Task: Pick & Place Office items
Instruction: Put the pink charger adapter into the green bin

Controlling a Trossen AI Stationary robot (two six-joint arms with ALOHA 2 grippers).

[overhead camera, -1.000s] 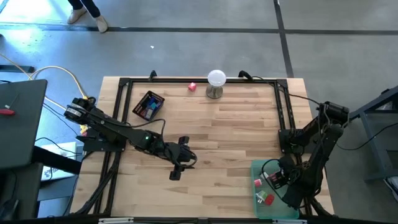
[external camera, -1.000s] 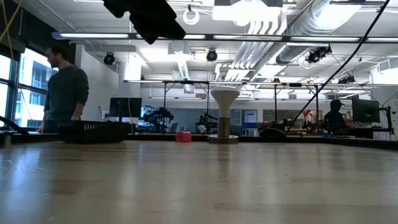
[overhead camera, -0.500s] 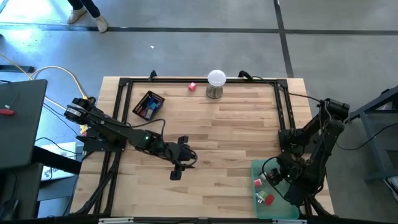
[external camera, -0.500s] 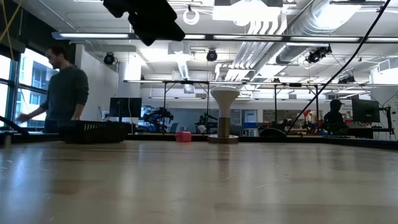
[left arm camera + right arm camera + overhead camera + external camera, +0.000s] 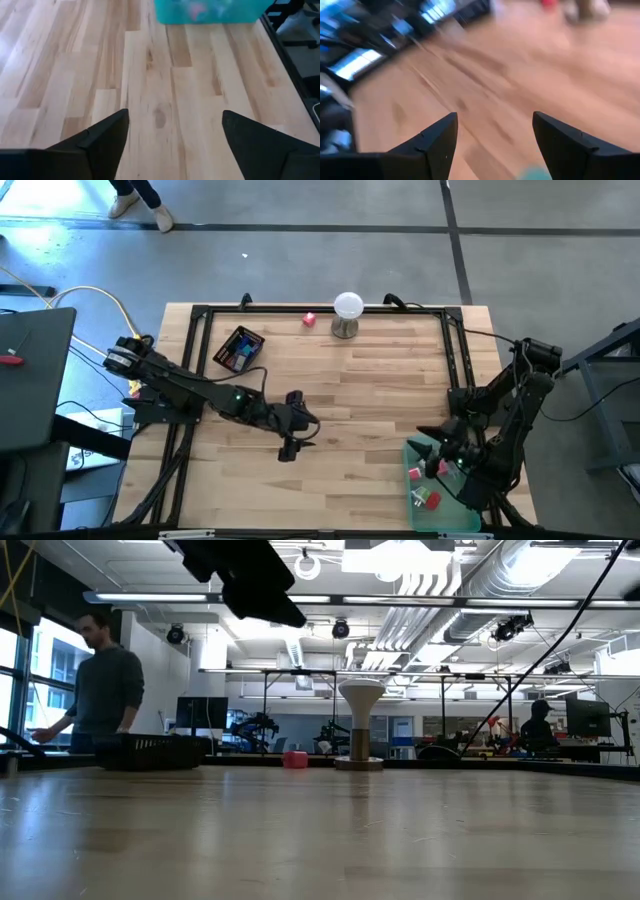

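Observation:
A red office item lies on the wood at the far edge; it also shows in the low view. More office items fill a black tray at the far left. Red, pink and green pieces lie in a teal bin at the near right. My left gripper hangs open over the table's middle with nothing between its fingers, facing the bin. My right gripper is open over the bin's far left corner, and the gap between its fingers is bare.
A white ball on a metal stand is at the far edge beside the red item. A black frame runs along the table's far, left and right sides. People stand in the room beyond the table.
My right gripper has swung round above the teal bin. It now points toward the table's middle and far side, and it has risen a little. The office items have kept their places.

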